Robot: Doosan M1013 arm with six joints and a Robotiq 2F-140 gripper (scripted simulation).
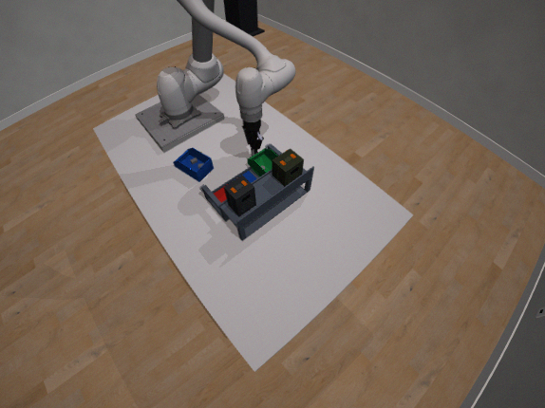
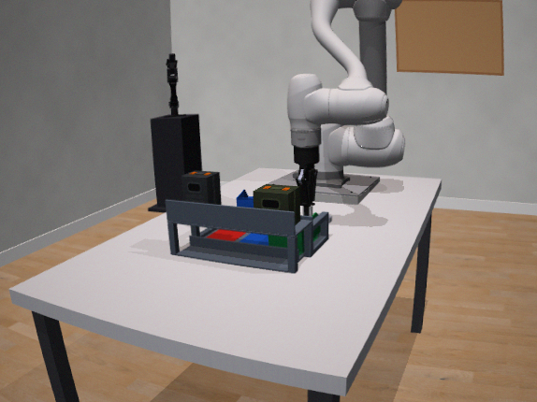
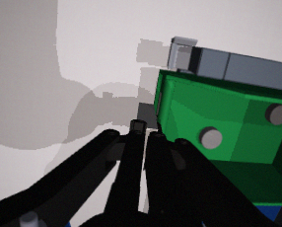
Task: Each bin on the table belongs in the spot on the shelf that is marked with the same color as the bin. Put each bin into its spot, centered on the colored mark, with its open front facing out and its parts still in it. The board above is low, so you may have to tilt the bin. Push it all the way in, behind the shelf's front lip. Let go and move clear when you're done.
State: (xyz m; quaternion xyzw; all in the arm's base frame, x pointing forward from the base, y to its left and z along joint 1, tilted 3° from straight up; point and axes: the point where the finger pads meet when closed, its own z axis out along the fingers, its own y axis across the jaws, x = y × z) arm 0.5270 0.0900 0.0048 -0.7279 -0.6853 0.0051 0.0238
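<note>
1. Jaws: together, with nothing between them, pointing down beside the near end wall of the green bin; whether they touch it cannot be told.
2. Green bin: just beside the jaws, at one end of the shelf, partly outside its upper board; two round grey parts are visible inside.
3. Blue bin: well apart from the jaws, on the desk, open side up, grey pieces inside.
4. Blue mark: on the shelf, between the green bin and the red mark, which lies farther from the jaws.
5. Upper board: carries an olive box near the jaws and a dark grey box farther off.
</note>
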